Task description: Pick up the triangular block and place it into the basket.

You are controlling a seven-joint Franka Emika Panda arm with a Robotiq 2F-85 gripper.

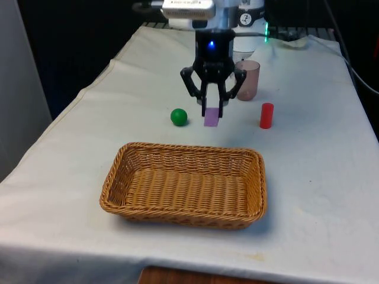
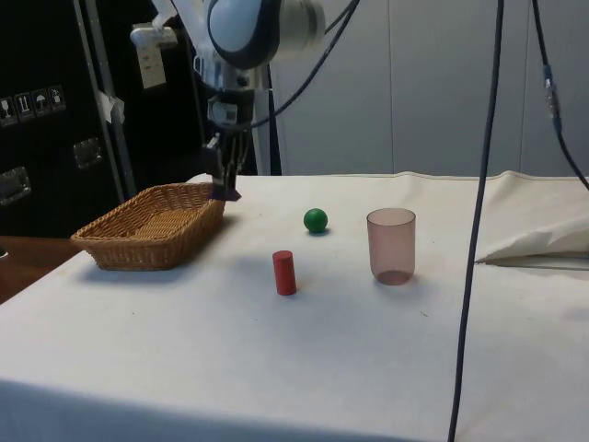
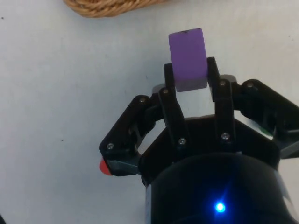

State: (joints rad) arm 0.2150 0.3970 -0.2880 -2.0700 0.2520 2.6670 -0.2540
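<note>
- Basket (image 1: 183, 184): wicker, nearest in the front view, nothing in it.
- Beyond it, in a row: green ball (image 1: 179, 116), purple block (image 1: 211, 116), red cylinder (image 1: 266, 115).
- Gripper (image 1: 212, 112): fingers clamped on the block, held off the cloth (image 1: 320, 177) just short of the basket's rim.
- Farthest: pinkish cup (image 1: 249, 80).
- No readable writing on any of these.
</note>
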